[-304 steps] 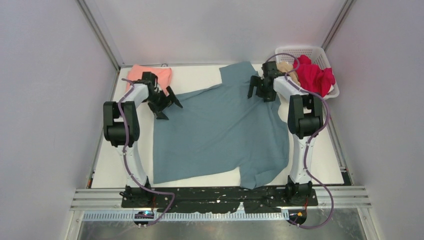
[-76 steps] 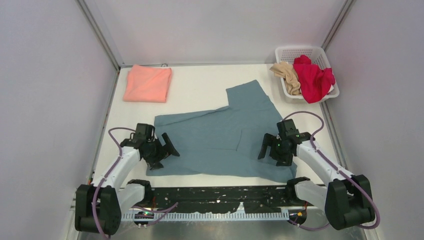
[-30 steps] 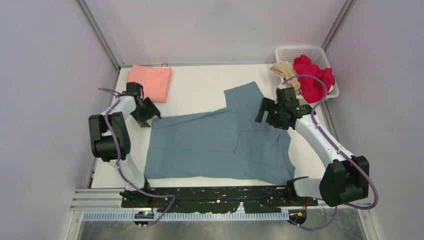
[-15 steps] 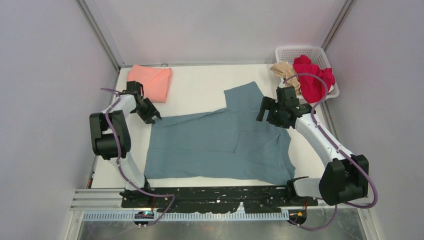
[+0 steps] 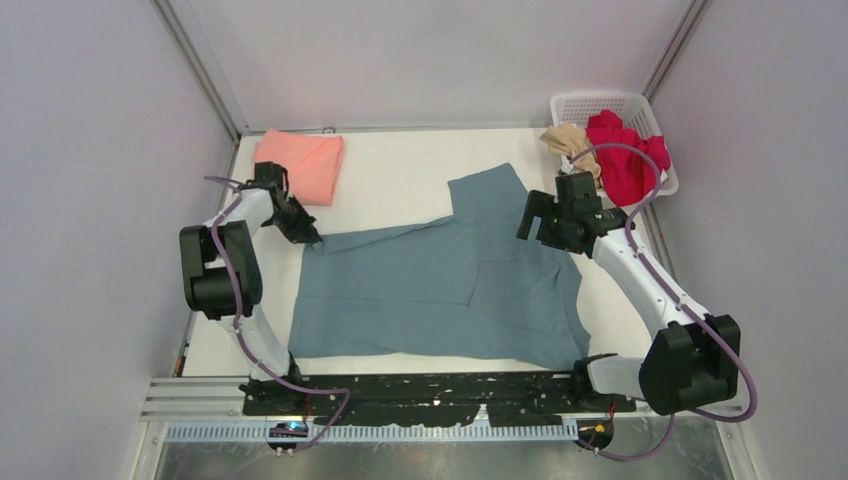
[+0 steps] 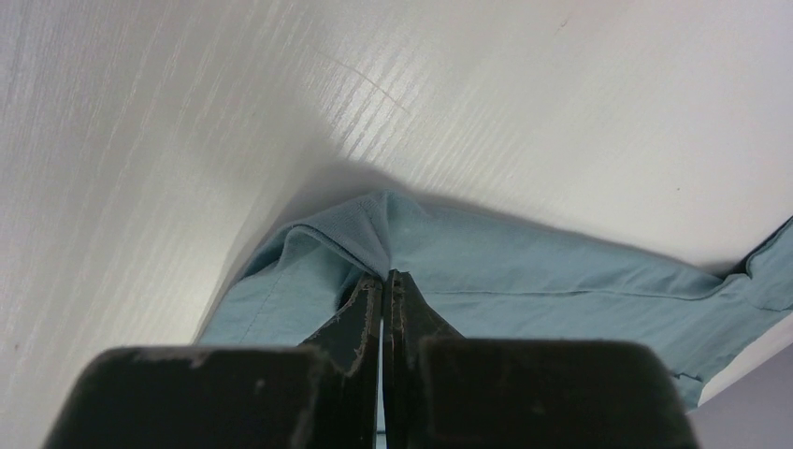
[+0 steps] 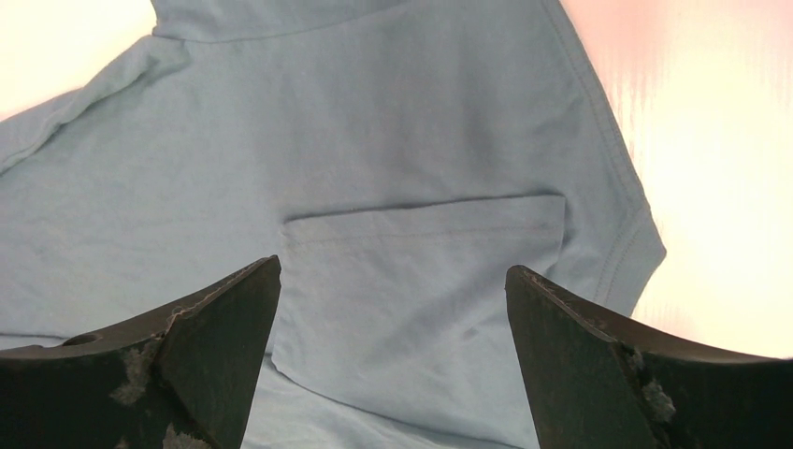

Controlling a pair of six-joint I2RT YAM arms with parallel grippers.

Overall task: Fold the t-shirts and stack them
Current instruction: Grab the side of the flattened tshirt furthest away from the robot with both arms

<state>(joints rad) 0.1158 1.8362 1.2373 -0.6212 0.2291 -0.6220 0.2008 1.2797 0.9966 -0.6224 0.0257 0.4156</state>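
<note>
The slate-blue t-shirt (image 5: pixel 440 290) lies partly folded across the middle of the table. My left gripper (image 5: pixel 308 238) is at its far left corner. In the left wrist view its jaws are shut (image 6: pixel 385 273) on a pinched ridge of the blue cloth (image 6: pixel 524 281). My right gripper (image 5: pixel 535 225) hovers over the shirt's far right part, open wide (image 7: pixel 393 271), with only flat blue cloth (image 7: pixel 374 150) below it. A folded salmon-pink t-shirt (image 5: pixel 298 165) lies at the far left. The red t-shirt (image 5: pixel 625 150) and the beige t-shirt (image 5: pixel 565 140) sit bunched in the basket.
The white lattice basket (image 5: pixel 600 98) stands at the far right corner. Frame posts and grey walls enclose the table on three sides. Bare white tabletop (image 5: pixel 400 165) shows between the pink shirt and the blue one.
My left gripper has closed on the blue shirt's far left corner, bunching it slightly. The right arm has moved clearly and risen and stays open.
</note>
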